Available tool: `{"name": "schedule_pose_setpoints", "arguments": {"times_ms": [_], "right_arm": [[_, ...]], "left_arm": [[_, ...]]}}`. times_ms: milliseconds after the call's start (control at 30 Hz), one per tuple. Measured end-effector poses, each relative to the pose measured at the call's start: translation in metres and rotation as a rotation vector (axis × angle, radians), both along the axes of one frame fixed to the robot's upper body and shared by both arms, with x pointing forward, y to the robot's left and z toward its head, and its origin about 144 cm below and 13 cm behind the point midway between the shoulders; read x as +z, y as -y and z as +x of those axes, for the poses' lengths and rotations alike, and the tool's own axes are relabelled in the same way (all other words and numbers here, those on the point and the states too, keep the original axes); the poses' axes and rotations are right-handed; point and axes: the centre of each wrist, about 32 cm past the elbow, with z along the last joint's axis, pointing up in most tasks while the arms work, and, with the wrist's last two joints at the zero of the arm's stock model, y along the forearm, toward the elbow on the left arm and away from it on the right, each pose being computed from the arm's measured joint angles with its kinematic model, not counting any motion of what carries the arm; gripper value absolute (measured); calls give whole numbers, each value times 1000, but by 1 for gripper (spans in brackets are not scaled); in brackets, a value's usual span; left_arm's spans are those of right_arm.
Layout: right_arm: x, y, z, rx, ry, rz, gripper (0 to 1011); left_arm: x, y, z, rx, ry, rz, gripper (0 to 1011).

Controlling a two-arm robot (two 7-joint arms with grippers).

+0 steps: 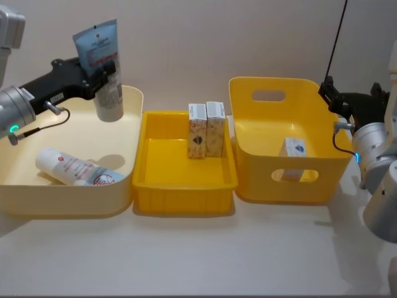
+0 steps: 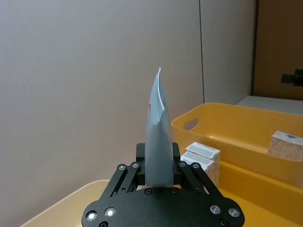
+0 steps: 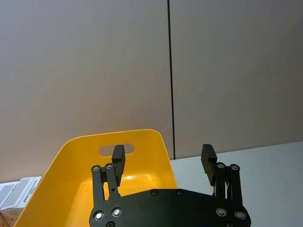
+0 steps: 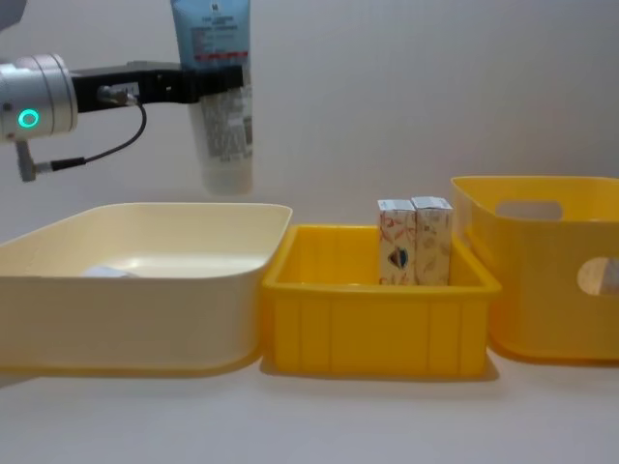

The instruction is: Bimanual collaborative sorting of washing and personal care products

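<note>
Your left gripper point(image 4: 221, 82) pinches the pouch point(image 4: 224, 145) mid-body, white end down, lifted out of the cream bin point(image 4: 126, 319) below it; right gripper point(image 3: 163, 158) hovers spread beside the handled yellow bin point(image 1: 254, 186).

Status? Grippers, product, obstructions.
Left gripper shut on pouch, held upright above cream bin. Right gripper open, by tall yellow bin, right rim. Second pouch lying in cream bin; carrying path looks clear.
</note>
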Motion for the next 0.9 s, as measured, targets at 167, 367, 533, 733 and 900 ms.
{"name": "schedule_pose_setpoints", "arguments": {"times_ms": [167, 367, 533, 733, 900], "right_arm": [[0, 0, 0, 0, 0, 0, 1001], [0, 0, 0, 3, 1, -1, 1001], [0, -3, 0, 32, 10, -15, 1001], [0, -5, -1, 90, 22, -34, 1001], [0, -7, -3, 145, 31, -45, 1001]], "left_arm": [[7, 1, 9, -40, 30, -12, 278], [17, 3, 23, -93, 65, -27, 278], [23, 4, 36, -134, 87, -37, 278], [23, 2, 50, -162, 100, -49, 278], [21, 3, 60, -190, 98, -57, 277]]}}
